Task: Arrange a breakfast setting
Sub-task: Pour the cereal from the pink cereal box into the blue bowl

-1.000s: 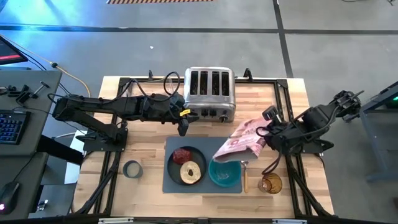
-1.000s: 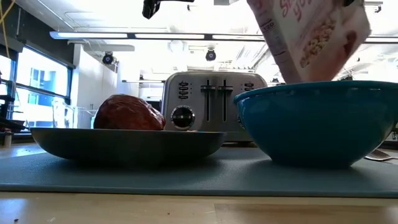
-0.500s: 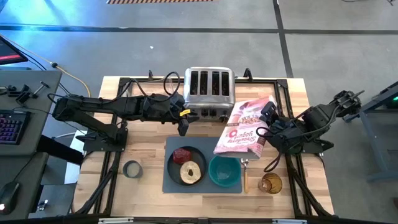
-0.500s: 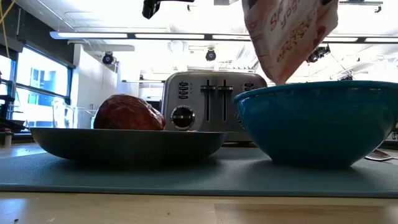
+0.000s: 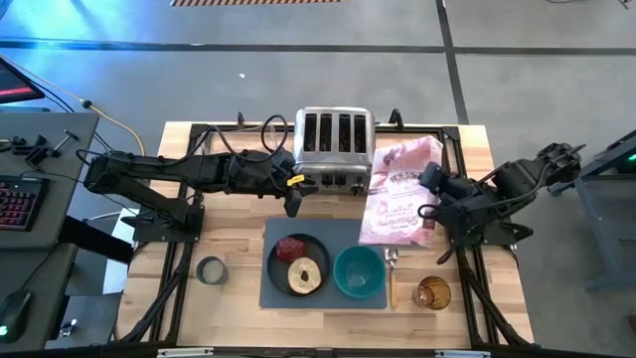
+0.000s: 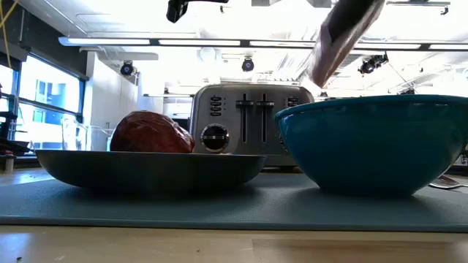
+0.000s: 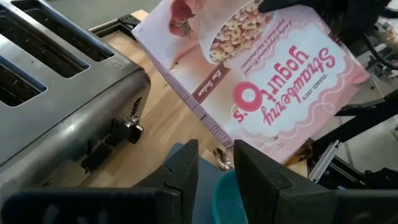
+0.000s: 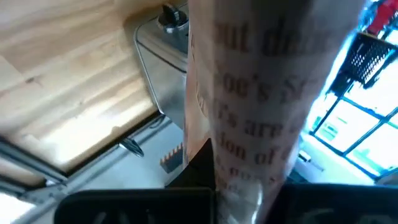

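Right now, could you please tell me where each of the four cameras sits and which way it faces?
High view: overhead, looking straight down on the table; both arms show, right gripper holding the cereal bag.
Low view: table height, looking level past plate and bowl to the toaster.
Left wrist view: past its own fingers toward the bag.
Right wrist view: along the gripped bag.
Shared: toaster and bag appear in all four.
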Controlling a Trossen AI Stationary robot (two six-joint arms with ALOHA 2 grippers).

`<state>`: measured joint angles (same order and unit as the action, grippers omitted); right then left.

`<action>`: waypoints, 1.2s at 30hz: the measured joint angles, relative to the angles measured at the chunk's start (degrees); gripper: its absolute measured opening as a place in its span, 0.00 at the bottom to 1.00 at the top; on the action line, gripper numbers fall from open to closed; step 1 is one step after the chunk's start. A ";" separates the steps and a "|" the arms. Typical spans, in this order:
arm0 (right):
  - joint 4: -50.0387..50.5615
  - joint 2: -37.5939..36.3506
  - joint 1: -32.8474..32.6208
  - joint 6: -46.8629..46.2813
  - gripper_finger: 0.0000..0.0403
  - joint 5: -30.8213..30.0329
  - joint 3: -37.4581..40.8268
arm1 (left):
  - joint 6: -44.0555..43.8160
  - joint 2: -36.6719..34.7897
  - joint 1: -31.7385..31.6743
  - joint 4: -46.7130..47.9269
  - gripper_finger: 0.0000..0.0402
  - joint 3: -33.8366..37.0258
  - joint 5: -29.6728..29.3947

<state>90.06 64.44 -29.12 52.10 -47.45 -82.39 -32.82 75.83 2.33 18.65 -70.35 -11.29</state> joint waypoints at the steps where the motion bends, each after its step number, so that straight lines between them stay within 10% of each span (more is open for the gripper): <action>1: -0.02 0.27 0.00 0.94 0.00 -0.17 0.00 | 0.00 0.00 0.00 0.00 0.22 0.00 0.00; 36: -2.16 11.23 -8.87 9.48 0.00 -10.15 0.00 | -0.07 0.01 -0.11 -0.07 0.22 -0.02 -3.30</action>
<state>87.90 75.67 -37.99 61.58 -57.59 -82.39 -32.89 75.84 2.22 18.59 -70.37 -14.59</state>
